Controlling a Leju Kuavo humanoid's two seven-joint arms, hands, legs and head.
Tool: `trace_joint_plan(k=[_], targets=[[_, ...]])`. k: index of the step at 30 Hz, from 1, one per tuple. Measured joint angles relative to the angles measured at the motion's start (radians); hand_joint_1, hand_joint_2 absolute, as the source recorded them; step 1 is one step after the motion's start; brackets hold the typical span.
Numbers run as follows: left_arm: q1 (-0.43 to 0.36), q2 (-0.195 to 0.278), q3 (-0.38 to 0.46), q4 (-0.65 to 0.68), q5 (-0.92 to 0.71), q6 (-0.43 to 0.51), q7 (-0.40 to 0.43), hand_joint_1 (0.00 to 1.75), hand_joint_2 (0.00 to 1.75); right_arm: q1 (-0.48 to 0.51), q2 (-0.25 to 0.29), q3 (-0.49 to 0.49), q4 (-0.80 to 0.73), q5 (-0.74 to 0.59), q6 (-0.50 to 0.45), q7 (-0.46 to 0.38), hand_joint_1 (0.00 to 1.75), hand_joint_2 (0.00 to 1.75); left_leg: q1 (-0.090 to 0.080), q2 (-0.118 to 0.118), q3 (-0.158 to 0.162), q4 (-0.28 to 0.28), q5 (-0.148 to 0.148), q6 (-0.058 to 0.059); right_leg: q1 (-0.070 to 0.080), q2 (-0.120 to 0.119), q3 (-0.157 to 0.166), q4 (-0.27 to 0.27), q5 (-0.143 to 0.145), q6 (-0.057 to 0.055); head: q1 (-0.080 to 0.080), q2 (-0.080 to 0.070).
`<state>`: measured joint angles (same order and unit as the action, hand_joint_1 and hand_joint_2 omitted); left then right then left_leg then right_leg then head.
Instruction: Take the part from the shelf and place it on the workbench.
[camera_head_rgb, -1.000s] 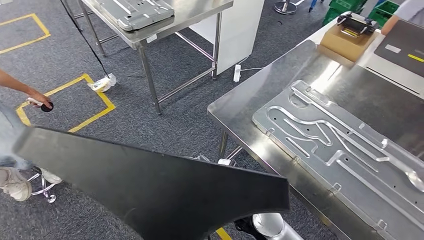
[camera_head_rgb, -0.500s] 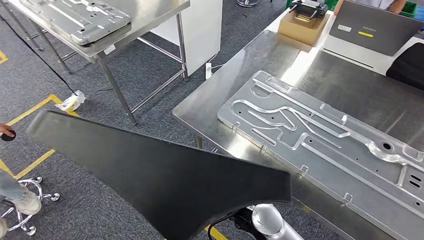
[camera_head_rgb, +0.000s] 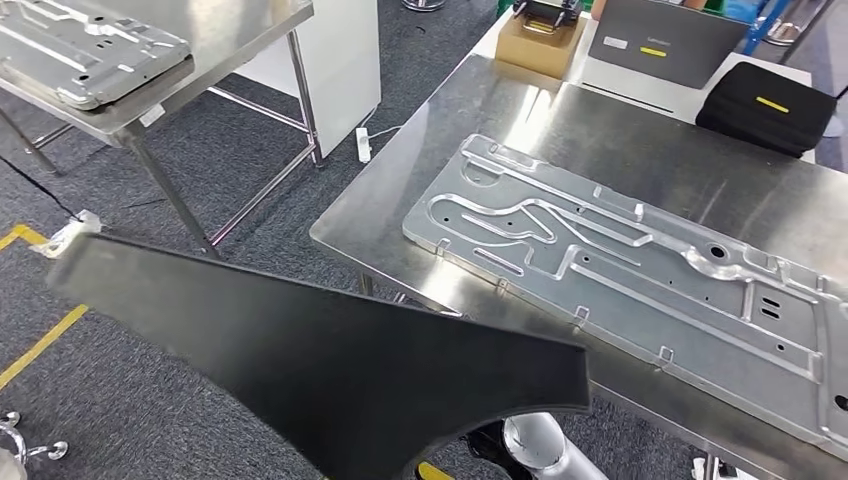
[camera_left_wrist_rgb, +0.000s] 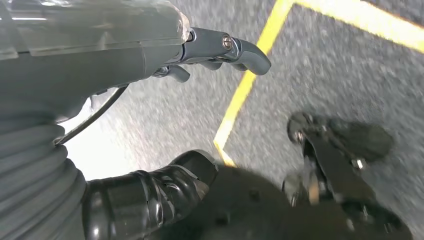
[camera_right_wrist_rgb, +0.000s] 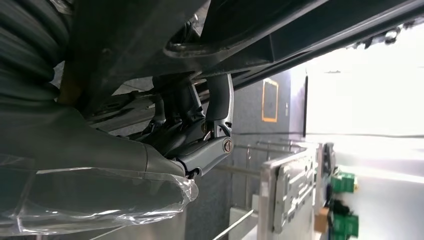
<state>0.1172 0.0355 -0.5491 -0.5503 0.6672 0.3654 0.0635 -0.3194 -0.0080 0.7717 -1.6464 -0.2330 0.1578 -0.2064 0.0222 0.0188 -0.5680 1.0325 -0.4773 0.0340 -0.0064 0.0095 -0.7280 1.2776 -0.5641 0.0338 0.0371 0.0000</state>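
The part is a big flat black panel (camera_head_rgb: 330, 360) with a curved cut-out, spread across the lower left of the head view, over the carpet and short of the workbench. My right hand (camera_right_wrist_rgb: 195, 135) grips it from underneath, fingers (camera_right_wrist_rgb: 220, 107) curled up against the dark panel (camera_right_wrist_rgb: 250, 30). That arm's silver tube (camera_head_rgb: 540, 445) pokes out below the panel's edge. The steel workbench (camera_head_rgb: 600, 130) stands ahead on the right. My left hand (camera_left_wrist_rgb: 125, 60) hangs over the floor, fingers (camera_left_wrist_rgb: 235, 50) and thumb (camera_left_wrist_rgb: 155, 192) apart, holding nothing.
A large machined aluminium plate (camera_head_rgb: 620, 270) covers much of the workbench. At its far edge are a cardboard box (camera_head_rgb: 540, 40), a grey laptop (camera_head_rgb: 660, 40) and a black case (camera_head_rgb: 765, 105). Another steel table (camera_head_rgb: 200, 55) with a plate (camera_head_rgb: 80, 50) stands far left. Yellow tape (camera_head_rgb: 40, 345) marks the carpet.
The whole view has swung, so the workbench and its plate now sit further left and fuller in the picture. The person at the left has left the picture. The panel stays in my right hand.
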Motion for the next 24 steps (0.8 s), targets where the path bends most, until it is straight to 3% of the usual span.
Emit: trace_joint_plan(k=[1, 2, 4, 5, 7, 8, 10, 12, 14, 16, 17, 19, 21, 23, 24], targets=[[-0.008, -0.001, 0.000, 0.025, 0.002, -0.006, -0.003, 0.00, 1.75, 0.000, 0.000, 0.000, 0.003, -0.001, 0.000, 0.000, 1.61, 1.75, -0.001, 0.013, 0.001, 0.000, -0.001, 0.000, -0.001, -0.003, -0.017, 0.030, -0.002, 0.001, 0.000, 0.000], [-0.017, -0.002, 0.000, 0.048, 0.003, -0.011, -0.006, 0.00, 1.75, 0.000, 0.000, 0.000, 0.005, -0.001, -0.001, 0.000, 1.61, 1.75, -0.001, 0.026, 0.002, 0.000, -0.003, 0.000, -0.002, -0.005, -0.016, 0.023, 0.014, 0.000, 0.000, 0.000], [-0.033, -0.006, 0.000, 0.087, 0.006, -0.019, -0.011, 0.00, 1.75, -0.001, 0.001, 0.000, 0.007, -0.002, -0.001, 0.000, 1.61, 1.75, -0.002, 0.047, 0.009, 0.000, -0.008, -0.003, 0.002, -0.025, 0.044, -0.094, 0.082, -0.010, 0.000, 0.000], [-0.040, -0.008, 0.000, 0.103, 0.006, -0.022, -0.012, 0.00, 1.75, -0.002, 0.001, 0.000, 0.008, -0.002, -0.001, -0.001, 1.61, 1.75, -0.004, 0.056, 0.013, 0.000, -0.011, -0.005, 0.009, -0.050, 0.078, -0.161, 0.105, -0.020, 0.000, 0.000], [-0.057, -0.013, 0.001, 0.137, 0.007, -0.034, -0.015, 0.00, 1.75, -0.006, 0.002, 0.001, 0.008, -0.003, -0.002, -0.002, 1.61, 1.75, -0.006, 0.073, 0.018, -0.001, -0.015, -0.014, 0.022, -0.086, 0.114, -0.238, 0.123, -0.037, 0.001, 0.000], [-0.066, -0.016, 0.001, 0.155, 0.008, -0.041, -0.016, 0.00, 1.75, -0.007, 0.003, 0.001, 0.008, -0.004, -0.002, -0.002, 1.61, 1.75, -0.007, 0.082, 0.020, -0.003, -0.017, -0.019, 0.027, -0.088, 0.114, -0.244, 0.119, -0.043, 0.001, 0.000], [-0.081, -0.019, 0.001, 0.186, 0.009, -0.054, -0.019, 0.00, 1.75, -0.009, 0.005, 0.001, 0.010, -0.005, -0.003, -0.004, 1.61, 1.75, -0.007, 0.097, 0.029, -0.006, -0.023, -0.030, 0.024, -0.062, 0.118, -0.255, 0.125, -0.049, 0.001, 0.000], [-0.091, -0.021, 0.002, 0.211, 0.009, -0.062, -0.023, 0.00, 1.75, -0.011, 0.009, 0.001, 0.012, -0.006, -0.004, -0.006, 1.61, 1.75, -0.005, 0.060, 0.017, 0.036, -0.055, -0.037, 0.014, -0.038, 0.128, -0.270, 0.134, -0.060, 0.000, 0.000], [-0.096, -0.022, 0.004, 0.232, 0.009, -0.065, -0.026, 0.00, 1.75, -0.013, 0.015, 0.003, 0.016, -0.007, -0.004, -0.009, 1.61, 1.75, -0.002, 0.005, -0.038, 0.152, -0.115, -0.042, 0.009, -0.014, 0.132, -0.276, 0.138, -0.068, 0.000, 0.000], [-0.100, -0.022, 0.006, 0.247, 0.009, -0.066, -0.026, 0.00, 1.75, -0.013, 0.018, 0.006, 0.021, -0.007, -0.004, -0.009, 1.61, 1.75, -0.001, -0.010, -0.097, 0.257, -0.146, -0.048, 0.009, 0.015, 0.132, -0.274, 0.137, -0.069, 0.000, 0.000], [-0.101, -0.022, 0.006, 0.254, 0.010, -0.066, -0.026, 0.00, 1.75, -0.012, 0.018, 0.007, 0.025, -0.007, -0.004, -0.009, 1.61, 1.75, -0.001, -0.011, -0.108, 0.265, -0.132, -0.049, 0.008, 0.030, 0.132, -0.271, 0.136, -0.068, 0.000, 0.000], [-0.102, -0.022, 0.007, 0.264, 0.010, -0.066, -0.026, 0.00, 1.75, -0.012, 0.018, 0.008, 0.029, -0.007, -0.004, -0.009, 1.61, 1.75, 0.002, -0.024, -0.076, 0.169, -0.056, -0.051, 0.005, 0.062, 0.132, -0.261, 0.130, -0.062, 0.000, 0.000], [-0.102, -0.022, 0.007, 0.274, 0.010, -0.066, -0.026, 0.00, 1.75, -0.013, 0.018, 0.008, 0.031, -0.007, -0.004, -0.010, 1.61, 1.75, 0.007, -0.069, -0.030, 0.052, -0.003, -0.051, 0.004, 0.086, 0.124, -0.243, 0.121, -0.051, 0.000, 0.000], [-0.108, -0.023, 0.008, 0.281, 0.010, -0.067, -0.027, 0.00, 1.75, -0.013, 0.019, 0.008, 0.032, -0.007, -0.005, -0.010, 1.61, 1.75, 0.006, -0.092, -0.018, 0.017, 0.001, -0.045, 0.003, 0.103, 0.113, -0.233, 0.118, -0.039, 0.000, 0.000], [-0.112, -0.023, 0.008, 0.283, 0.010, -0.069, -0.027, 0.00, 1.75, -0.013, 0.019, 0.008, 0.032, -0.007, -0.005, -0.010, 1.61, 1.75, 0.004, -0.083, -0.018, 0.016, 0.003, -0.039, 0.002, 0.111, 0.110, -0.233, 0.119, -0.033, 0.000, 0.000]])
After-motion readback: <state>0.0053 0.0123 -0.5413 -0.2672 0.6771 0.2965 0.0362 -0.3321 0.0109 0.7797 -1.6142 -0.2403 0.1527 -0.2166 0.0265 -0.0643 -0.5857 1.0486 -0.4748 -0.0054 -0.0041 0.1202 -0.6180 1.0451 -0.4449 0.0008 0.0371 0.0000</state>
